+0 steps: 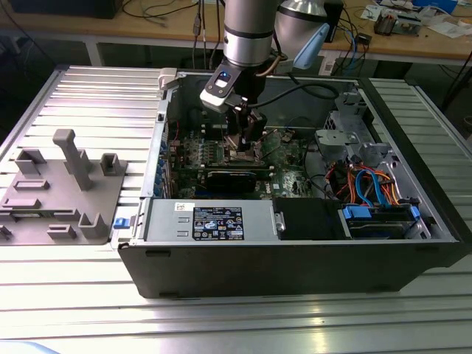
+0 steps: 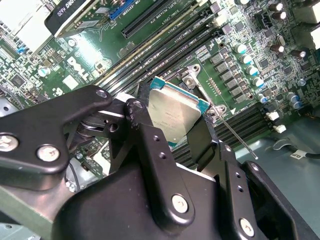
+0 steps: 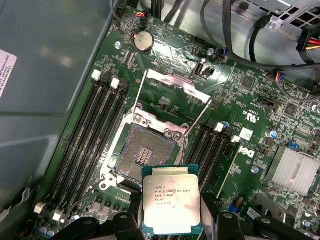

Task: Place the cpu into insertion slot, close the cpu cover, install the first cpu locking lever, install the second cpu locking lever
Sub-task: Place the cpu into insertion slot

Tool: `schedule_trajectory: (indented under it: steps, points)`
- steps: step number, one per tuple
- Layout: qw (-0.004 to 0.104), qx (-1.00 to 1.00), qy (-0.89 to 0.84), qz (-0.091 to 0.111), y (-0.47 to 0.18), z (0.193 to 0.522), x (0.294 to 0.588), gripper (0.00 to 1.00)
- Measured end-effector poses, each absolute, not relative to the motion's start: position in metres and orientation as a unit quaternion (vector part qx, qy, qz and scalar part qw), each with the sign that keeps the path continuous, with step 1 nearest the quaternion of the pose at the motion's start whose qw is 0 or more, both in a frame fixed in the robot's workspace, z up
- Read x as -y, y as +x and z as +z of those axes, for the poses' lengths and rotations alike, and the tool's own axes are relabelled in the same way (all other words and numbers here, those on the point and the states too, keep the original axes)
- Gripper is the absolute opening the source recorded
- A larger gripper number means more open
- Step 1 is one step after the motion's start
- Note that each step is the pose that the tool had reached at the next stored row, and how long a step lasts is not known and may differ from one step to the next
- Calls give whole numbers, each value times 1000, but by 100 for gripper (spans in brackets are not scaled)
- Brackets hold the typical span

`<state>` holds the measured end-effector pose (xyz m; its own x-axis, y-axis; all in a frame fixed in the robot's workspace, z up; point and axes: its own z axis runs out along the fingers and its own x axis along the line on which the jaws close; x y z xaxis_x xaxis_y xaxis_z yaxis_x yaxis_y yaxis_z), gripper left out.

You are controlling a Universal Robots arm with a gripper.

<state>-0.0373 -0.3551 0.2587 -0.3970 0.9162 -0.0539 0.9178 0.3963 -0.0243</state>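
One gripper (image 3: 172, 225) is showing two black fingers (image 2: 150, 150), and these are holding one cpu (image 3: 171, 205) between them. On the green board, one insertion slot (image 3: 141, 152) is lying bare. One cpu cover (image 3: 175, 82) is standing raised next to it, and two thin locking levers (image 3: 200, 116) are sticking out. One round coin battery (image 3: 145, 41) and one finned silver heatsink (image 3: 295, 170) are sitting on the same board. One computer case (image 1: 295, 258) and one grey holder tray (image 1: 59, 184) are resting on the worktop (image 1: 96, 96).
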Motion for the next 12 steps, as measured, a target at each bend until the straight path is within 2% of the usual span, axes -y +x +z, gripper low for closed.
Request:
schedule_trajectory:
  steps: [12]
  points:
    - [16,-833,553,-25,-37,258,355,55]
